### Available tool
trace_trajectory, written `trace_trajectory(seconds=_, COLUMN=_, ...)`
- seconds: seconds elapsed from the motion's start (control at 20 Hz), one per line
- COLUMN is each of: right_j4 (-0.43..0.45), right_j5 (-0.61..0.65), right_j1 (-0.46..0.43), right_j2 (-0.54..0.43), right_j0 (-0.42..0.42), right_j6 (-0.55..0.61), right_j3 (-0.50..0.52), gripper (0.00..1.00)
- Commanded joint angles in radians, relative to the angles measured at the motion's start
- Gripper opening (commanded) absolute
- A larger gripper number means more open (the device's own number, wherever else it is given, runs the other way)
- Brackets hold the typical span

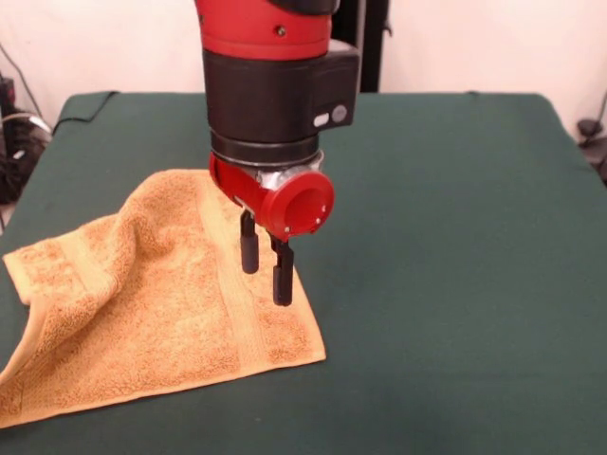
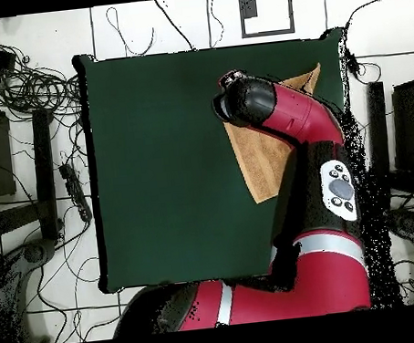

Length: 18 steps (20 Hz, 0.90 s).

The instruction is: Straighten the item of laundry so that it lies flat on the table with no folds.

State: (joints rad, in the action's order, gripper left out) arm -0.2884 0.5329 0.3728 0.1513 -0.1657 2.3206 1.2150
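The orange-tan towel (image 1: 142,294) lies on the front left part of the green table (image 1: 455,237). Its right half lies flat, with a woven band near the right edge. Its left part is rumpled: a raised ridge runs across it and the left edge is curled up and over. My gripper (image 1: 266,265) points down over the towel's right edge, its two black fingers fully open with nothing between them. In the overhead view the arm (image 2: 277,107) covers the gripper and much of the towel (image 2: 264,159), which lies near the table's (image 2: 164,165) right edge.
Green cloth stretches to the right of the towel and behind it. Cables and equipment (image 2: 28,88) lie on the floor around the table, and dark gear (image 1: 14,142) shows past its left edge.
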Motion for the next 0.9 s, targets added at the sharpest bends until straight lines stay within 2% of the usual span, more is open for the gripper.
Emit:
trace_trajectory(seconds=0.05, right_j4=-0.056, right_j5=-0.046, right_j1=-0.089, right_j2=-0.038, right_j0=0.047, right_j6=0.263, right_j3=0.126, gripper=1.0)
trace_trajectory(seconds=0.9, right_j4=-0.082, right_j5=-0.144, right_j1=-0.178, right_j2=-0.057, right_j0=0.045, right_j6=0.229, right_j3=0.096, gripper=1.0)
